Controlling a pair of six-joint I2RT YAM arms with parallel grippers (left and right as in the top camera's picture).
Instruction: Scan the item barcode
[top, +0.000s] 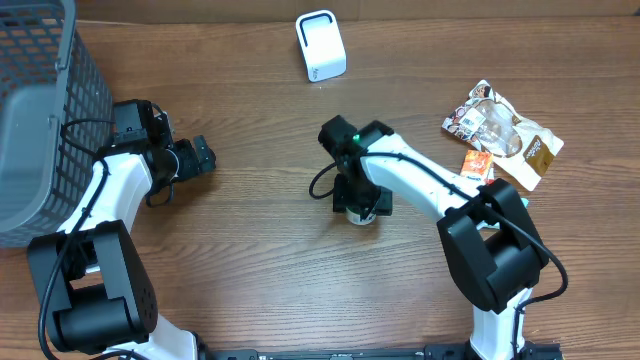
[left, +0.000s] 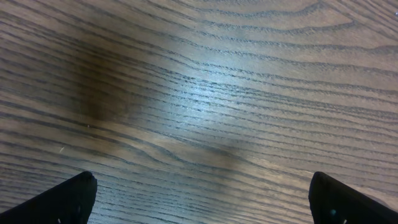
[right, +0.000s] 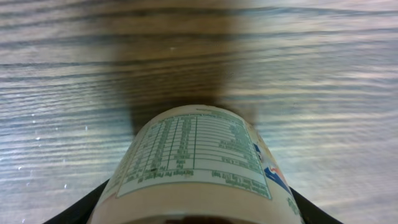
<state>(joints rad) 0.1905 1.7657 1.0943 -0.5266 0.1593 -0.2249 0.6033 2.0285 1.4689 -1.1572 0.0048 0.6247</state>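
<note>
Near the middle of the wooden tabletop (top: 250, 260), a small round container (top: 360, 217) stands under the right claw (top: 358, 205), well apart from the white barcode scanner (top: 320, 45) at the far edge. From the right wrist camera, the container fills the lower frame with its pale printed label of fine text facing the lens. A dark finger shows on each side of it at the bottom corners. The claw is partly open and straddles the container, and the fingers are gripping it.

At the left, the left claw (top: 203, 157) hangs wide open over bare wood, holding nothing, just beside a grey mesh basket (top: 40, 120). Snack packets (top: 503, 133) lie at the right.

By the look of it, the task is at an early stage. The item is only being taken up, and it has yet to be lifted, carried to the scanner and turned so its barcode faces it.
</note>
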